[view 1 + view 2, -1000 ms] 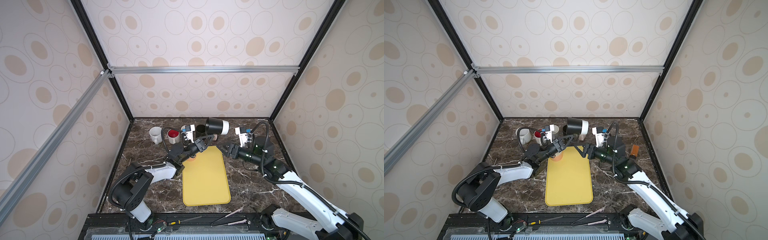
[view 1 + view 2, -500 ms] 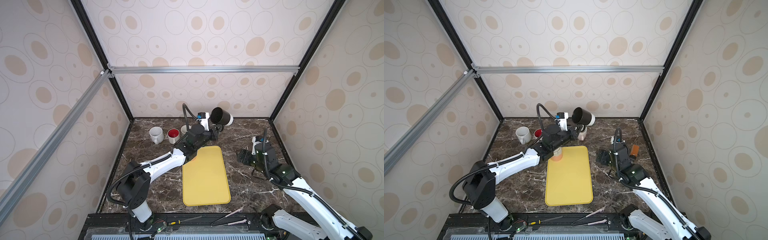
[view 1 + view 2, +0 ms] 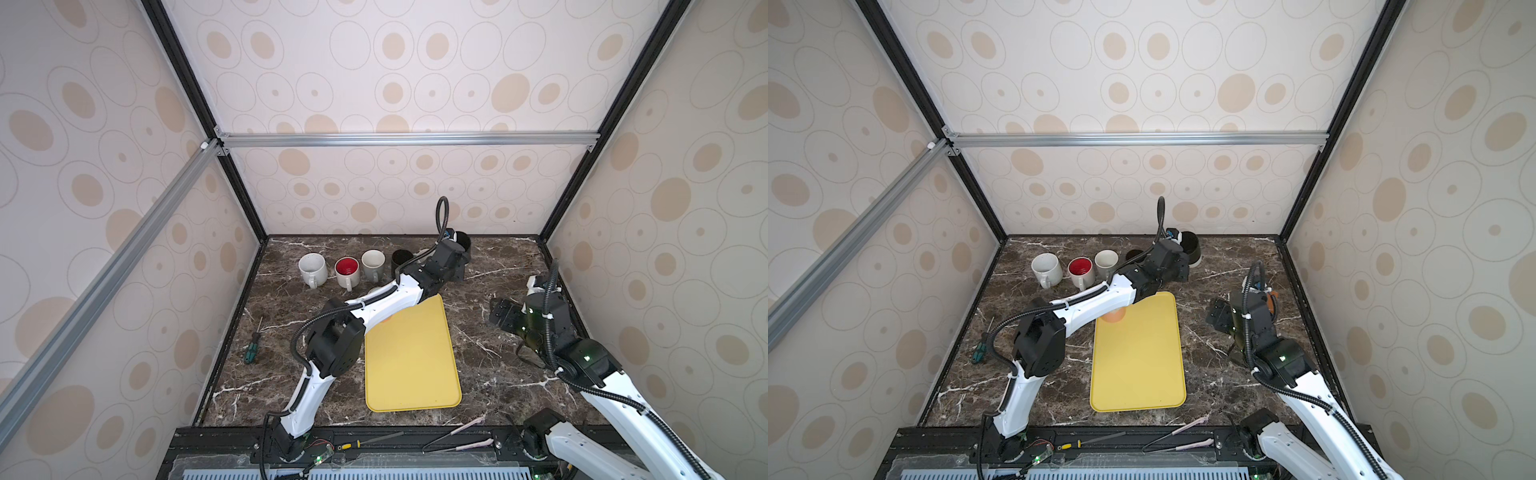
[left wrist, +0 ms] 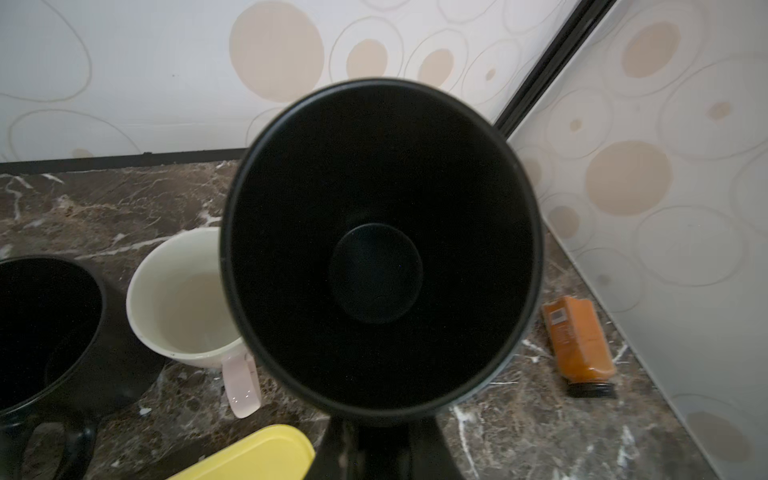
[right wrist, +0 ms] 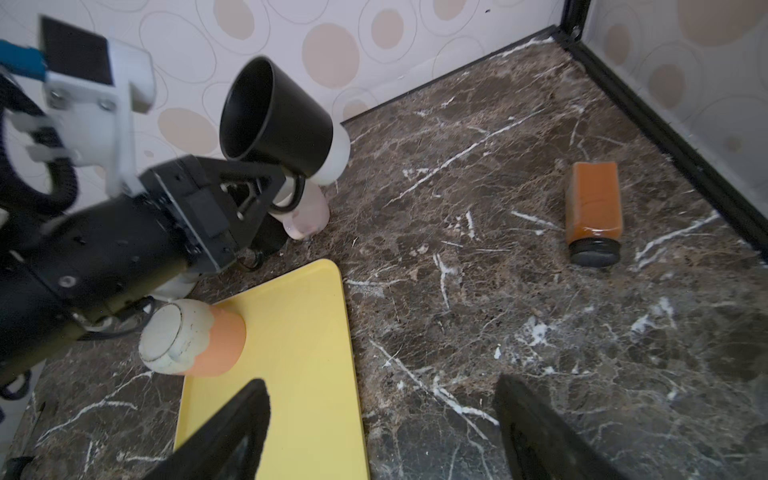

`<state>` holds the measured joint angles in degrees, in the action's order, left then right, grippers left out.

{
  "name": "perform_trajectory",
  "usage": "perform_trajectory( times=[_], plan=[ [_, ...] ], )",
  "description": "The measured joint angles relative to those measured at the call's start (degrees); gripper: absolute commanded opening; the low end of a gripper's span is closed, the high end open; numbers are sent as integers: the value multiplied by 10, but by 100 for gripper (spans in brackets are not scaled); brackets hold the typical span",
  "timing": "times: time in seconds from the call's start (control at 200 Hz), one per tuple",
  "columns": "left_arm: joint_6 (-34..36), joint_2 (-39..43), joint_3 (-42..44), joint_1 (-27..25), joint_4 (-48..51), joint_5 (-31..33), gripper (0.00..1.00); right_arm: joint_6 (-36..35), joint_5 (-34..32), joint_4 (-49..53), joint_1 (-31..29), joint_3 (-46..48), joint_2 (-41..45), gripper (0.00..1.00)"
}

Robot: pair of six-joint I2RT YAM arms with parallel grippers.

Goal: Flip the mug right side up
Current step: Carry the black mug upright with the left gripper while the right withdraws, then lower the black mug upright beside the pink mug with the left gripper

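Mug (image 5: 278, 124), glossy black cylinder, white base, handle in tight grip of left tool (image 5: 279, 189); right tool (image 5: 381, 382) wide.

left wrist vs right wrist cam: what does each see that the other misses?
Left wrist only: the inside of the black mug, down to its base, and of the cream mug beside it. Right wrist only: the left gripper shut on that mug's handle, an upside-down orange cup on the yellow tray, the right gripper open. Both: black mug, tray, orange bottle lying on the marble.
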<state>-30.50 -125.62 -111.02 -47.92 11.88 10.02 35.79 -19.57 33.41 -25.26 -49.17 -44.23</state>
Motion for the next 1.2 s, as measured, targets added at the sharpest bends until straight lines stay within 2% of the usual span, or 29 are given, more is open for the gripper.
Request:
perform_trajectory(
  times=[0.165, 0.515, 1.195],
  plan=[
    [6, -59, -80, -4, 54, 19, 0, -8, -11, 19, 2, -9, -5, 89],
    [7, -158, -217, -7, 96, 53, 0, -19, -8, 24, 3, -10, -16, 89],
    [-11, -197, -232, -7, 134, 70, 0, -32, 7, 24, 7, -10, -16, 90]
  ],
)
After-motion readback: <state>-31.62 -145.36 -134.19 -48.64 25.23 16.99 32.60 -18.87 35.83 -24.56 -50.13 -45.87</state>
